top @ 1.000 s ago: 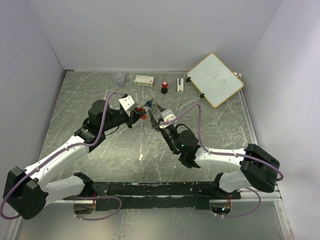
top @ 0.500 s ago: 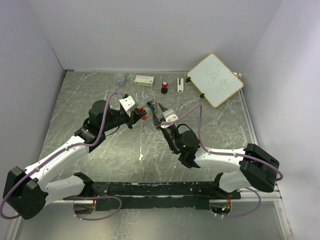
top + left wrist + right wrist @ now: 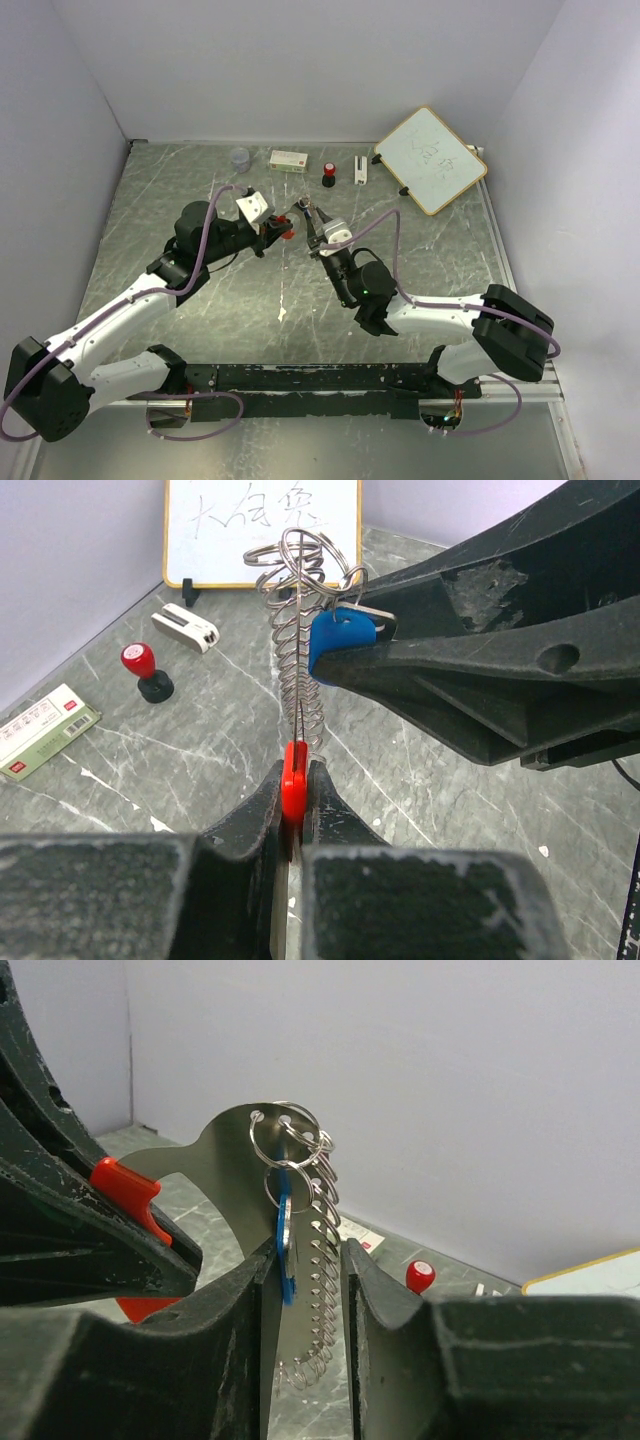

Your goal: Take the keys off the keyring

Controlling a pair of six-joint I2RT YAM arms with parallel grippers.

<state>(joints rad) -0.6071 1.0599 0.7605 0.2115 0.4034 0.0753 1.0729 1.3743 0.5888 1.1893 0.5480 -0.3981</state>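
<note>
Both grippers meet above the table's middle. My left gripper is shut on the red strip of the silver metal plate, seen edge-on in the left wrist view. A wire coil and the keyrings hang with it. My right gripper is closed to a narrow gap round the blue-headed key. The key lies against one finger and the coil touches the other.
A whiteboard leans at the back right. Along the back stand a red-and-black knob, a small white-and-red piece, a flat white box and a clear cup. Walls enclose three sides.
My right gripper has closed further, its jaws now round the blue-headed key. The left gripper has not moved, still holding the red strip.
</note>
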